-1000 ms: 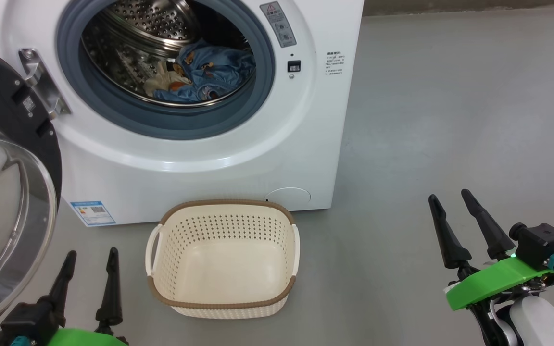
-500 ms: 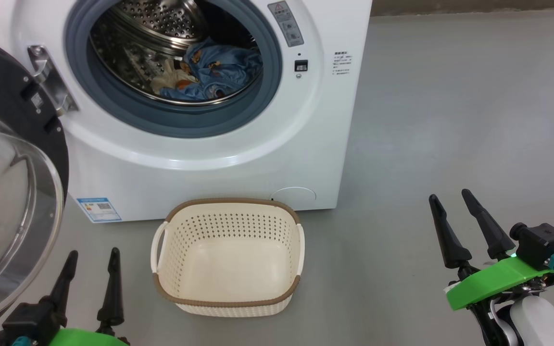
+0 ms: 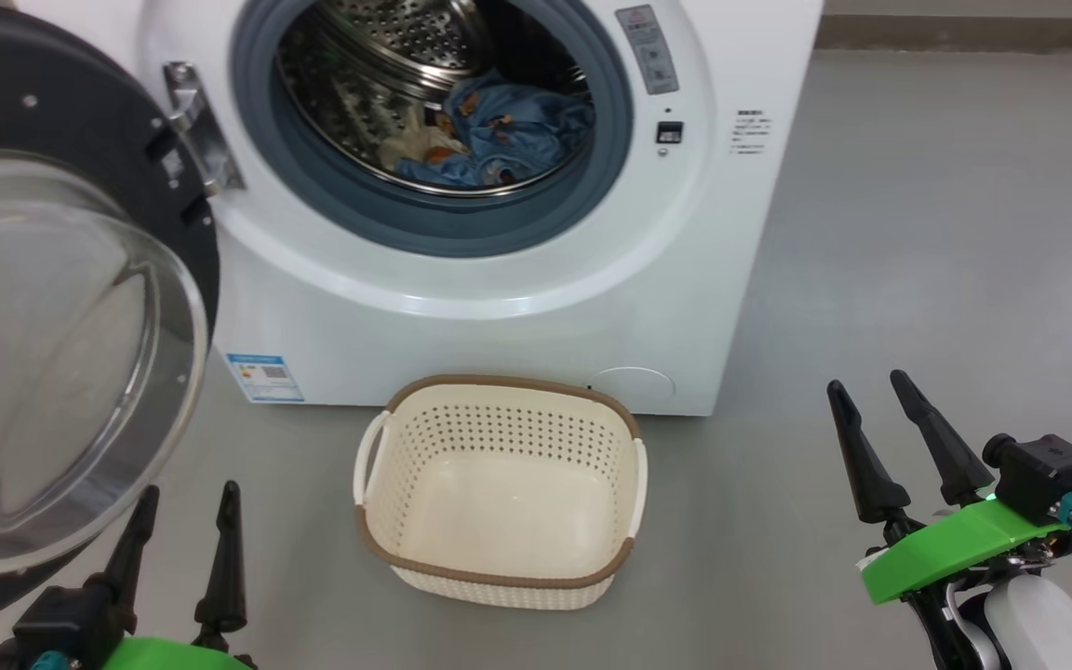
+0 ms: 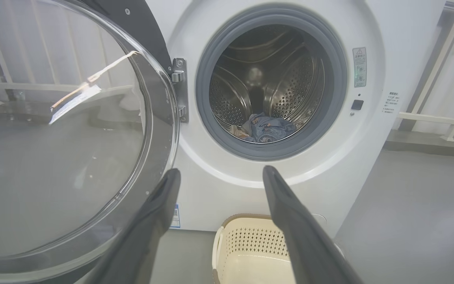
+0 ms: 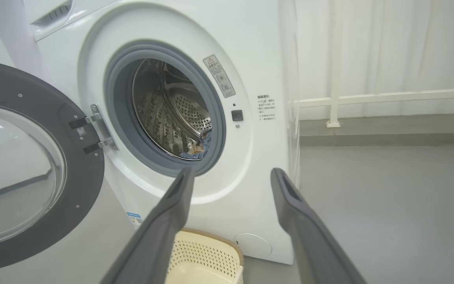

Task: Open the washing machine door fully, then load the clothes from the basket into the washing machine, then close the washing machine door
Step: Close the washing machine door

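The white washing machine [image 3: 462,316] [image 4: 219,189] [image 5: 258,51] stands open. Its door [image 3: 61,354] [image 4: 61,157] [image 5: 18,173] hangs swung out to the left, glass bowl bulging toward me. Light-blue clothes [image 3: 499,135] [image 4: 268,128] [image 5: 202,148] lie low in the steel drum. The cream basket [image 3: 499,484] [image 4: 258,252] [image 5: 207,256] sits empty on the floor in front of the machine. My left gripper [image 3: 187,502] [image 4: 221,175] is open at the lower left, just below the door's rim. At the lower right my right gripper [image 3: 866,391] [image 5: 231,173] stands open over bare floor.
Grey floor [image 3: 917,233] spreads to the right of the machine. A white railing [image 5: 369,96] and pale curtain run along the back wall behind it. A blue label [image 3: 264,376] sits low on the machine's front.
The whole head view has shifted: machine, door and basket now sit further right, so the camera has turned left. Both grippers stay open in the same places.
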